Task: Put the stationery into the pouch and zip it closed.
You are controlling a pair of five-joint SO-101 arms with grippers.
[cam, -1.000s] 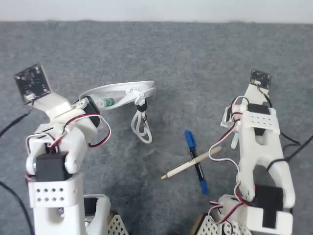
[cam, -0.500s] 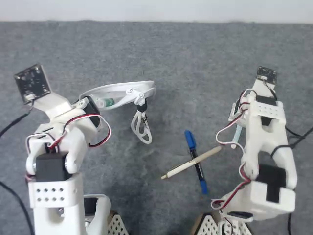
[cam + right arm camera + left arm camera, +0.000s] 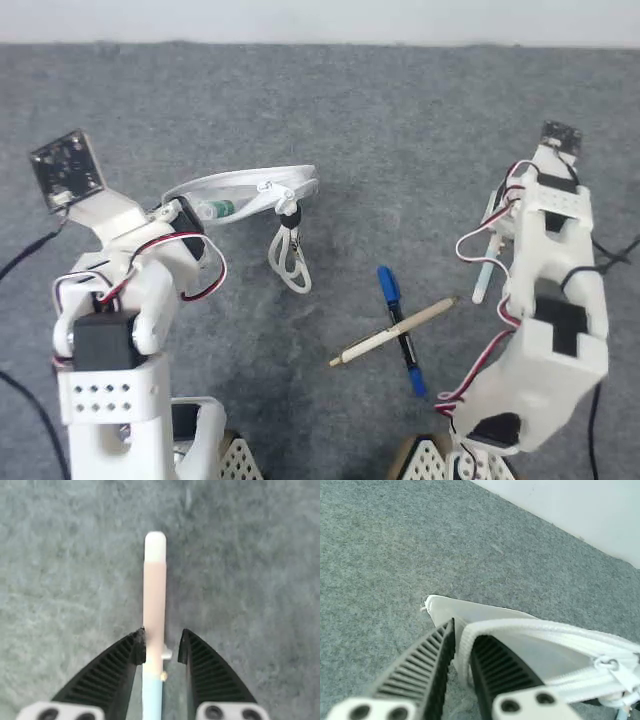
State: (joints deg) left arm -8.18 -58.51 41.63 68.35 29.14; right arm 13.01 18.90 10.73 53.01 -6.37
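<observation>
A: Starting at the left: left end effector (image 3: 462, 630) clamped on the rim of the pouch (image 3: 245, 195), pinching only a thin edge of fabric beside the zip. Likely to slip off under a push, letting the mouth sag shut.

B: Agreed. Lying long side across the desk (image 3: 400, 110), left to right, and gaping along the near side. Also trailing a cord loop (image 3: 290, 258) just below the opening, so easy to snag on the way in.

A: Then, mid-desk and well apart from the pouch: a blue pen (image 3: 388, 285) and a beige pen (image 3: 370, 343), crossed and touching. Not yet packed. Awkward to lift one without dragging the other.

B: Farthest right, under the right arm: right end effector (image 3: 160, 642) part open around a pastel pen (image 3: 154, 595), not yet gripping, with the pink-and-white end poking out beyond it. Still lying on the desk.

A: In line with the end effector, then. In the high view, running roughly near-to-far with a slight slant, so crosswise to the pouch.

B: Needs turning before entry; otherwise probably jams across the rim. Could swivel too, once gripped on its round barrel.
</observation>
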